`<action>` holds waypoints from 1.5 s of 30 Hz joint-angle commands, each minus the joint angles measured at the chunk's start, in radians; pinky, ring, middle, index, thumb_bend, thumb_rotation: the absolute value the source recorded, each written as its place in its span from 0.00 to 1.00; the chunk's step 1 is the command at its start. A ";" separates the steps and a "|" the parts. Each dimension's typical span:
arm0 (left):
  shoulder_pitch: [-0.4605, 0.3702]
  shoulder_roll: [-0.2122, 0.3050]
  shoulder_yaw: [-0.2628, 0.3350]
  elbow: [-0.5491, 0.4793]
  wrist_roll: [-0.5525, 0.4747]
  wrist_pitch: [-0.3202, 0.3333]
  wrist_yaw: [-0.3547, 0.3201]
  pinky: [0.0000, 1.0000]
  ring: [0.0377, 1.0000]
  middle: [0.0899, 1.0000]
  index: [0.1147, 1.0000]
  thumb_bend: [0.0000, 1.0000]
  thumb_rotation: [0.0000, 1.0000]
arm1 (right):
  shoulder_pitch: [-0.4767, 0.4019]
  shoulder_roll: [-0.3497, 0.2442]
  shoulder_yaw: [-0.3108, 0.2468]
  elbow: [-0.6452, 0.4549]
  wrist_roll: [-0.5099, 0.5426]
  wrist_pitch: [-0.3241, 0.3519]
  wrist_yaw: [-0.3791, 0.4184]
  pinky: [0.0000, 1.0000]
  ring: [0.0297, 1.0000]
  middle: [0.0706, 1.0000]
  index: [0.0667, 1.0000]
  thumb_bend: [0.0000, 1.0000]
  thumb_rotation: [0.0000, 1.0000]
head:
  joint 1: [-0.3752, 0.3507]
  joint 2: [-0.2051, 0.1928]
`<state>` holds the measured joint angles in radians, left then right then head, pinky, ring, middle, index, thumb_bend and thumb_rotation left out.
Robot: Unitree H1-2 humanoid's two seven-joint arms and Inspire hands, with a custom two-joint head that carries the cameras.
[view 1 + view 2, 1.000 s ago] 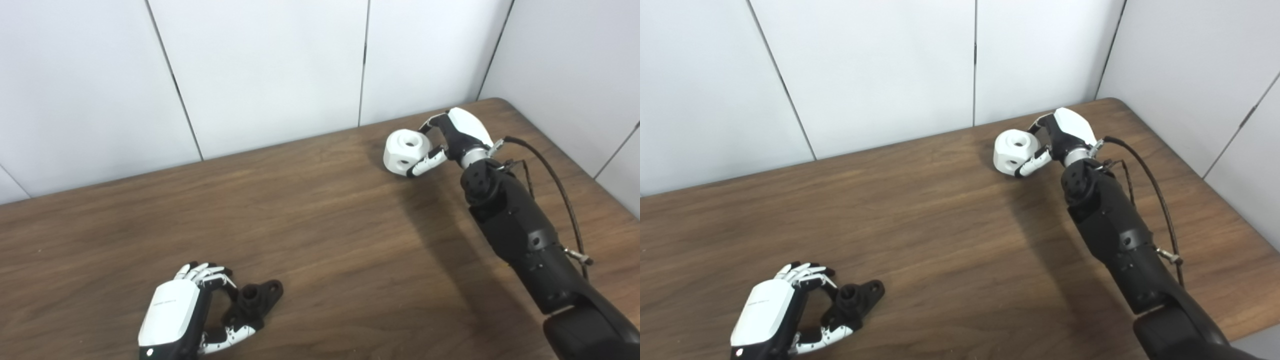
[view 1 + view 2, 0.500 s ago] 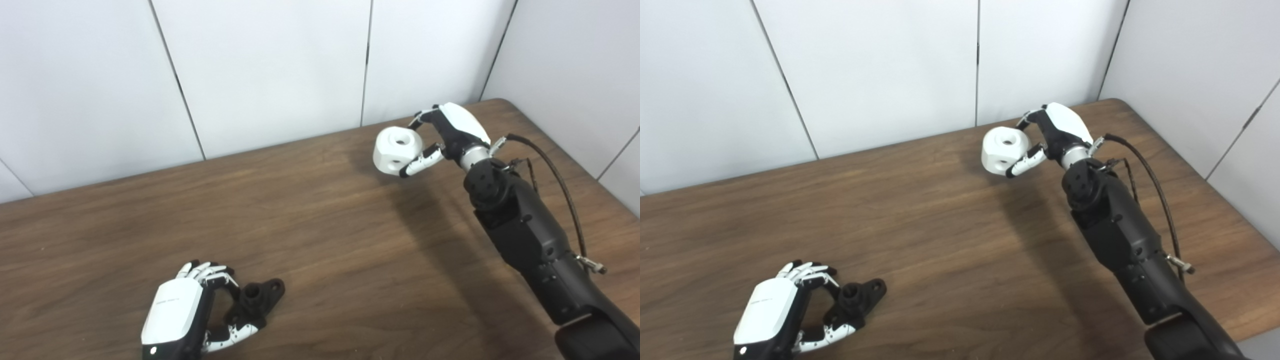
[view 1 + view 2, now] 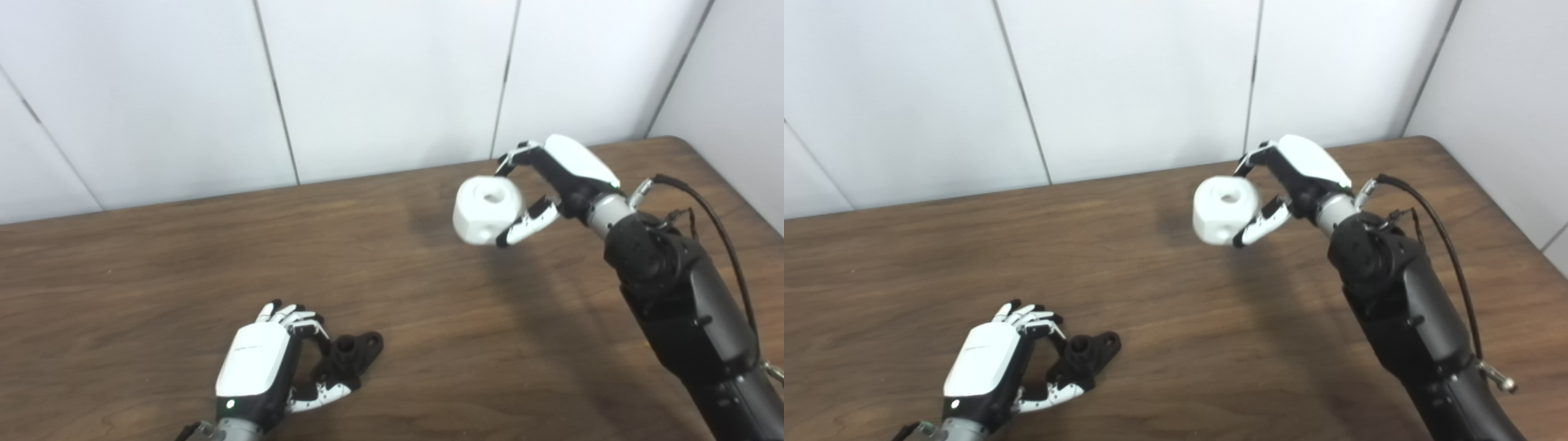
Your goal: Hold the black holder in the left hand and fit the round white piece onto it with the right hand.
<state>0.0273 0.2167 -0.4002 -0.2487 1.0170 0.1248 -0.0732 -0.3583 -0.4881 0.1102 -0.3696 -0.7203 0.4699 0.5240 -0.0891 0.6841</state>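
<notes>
The black holder lies on the wooden table near its front edge, a short peg with a flat flange. My left hand sits beside it, fingers and thumb curled around the holder, which still rests on the table. The round white piece, a chunky block with a hole on top and one on its side, hangs in the air above the table's far right part. My right hand is shut on it, fingers on its far side and thumb on its near side.
White wall panels stand right behind the table's far edge, and another wall closes the right side. A black cable loops beside my right forearm. The table's rounded far right corner lies behind the right hand.
My right hand has lifted the white piece off the table and carried it a little left and toward me. The camera has turned left. The left hand stays at the holder.
</notes>
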 commanded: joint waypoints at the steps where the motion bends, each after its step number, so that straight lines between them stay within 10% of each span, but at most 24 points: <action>1: 0.018 -0.007 -0.030 0.010 0.039 0.013 -0.046 0.98 0.87 0.75 0.42 0.52 0.05 | -0.016 0.002 -0.002 -0.055 -0.007 -0.001 0.017 0.99 0.94 0.81 0.45 0.52 0.14 | -0.001 0.002; 16: 0.011 -0.053 -0.066 0.014 0.083 0.056 -0.056 1.00 0.88 0.76 0.42 0.52 0.05 | 0.004 0.103 0.109 -0.216 -0.014 -0.006 0.149 1.00 0.95 0.82 0.45 0.52 0.14 | 0.102 0.023; 45: 0.001 -0.081 -0.086 0.031 0.095 0.071 -0.042 1.00 0.88 0.76 0.42 0.52 0.05 | -0.003 0.202 0.193 -0.217 -0.026 -0.017 0.156 1.00 0.96 0.83 0.45 0.52 0.14 | 0.142 0.045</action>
<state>0.0204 0.1429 -0.4598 -0.2461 1.1043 0.2015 -0.0775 -0.3254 -0.2949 0.3045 -0.5599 -0.7409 0.4689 0.7018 0.0522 0.7286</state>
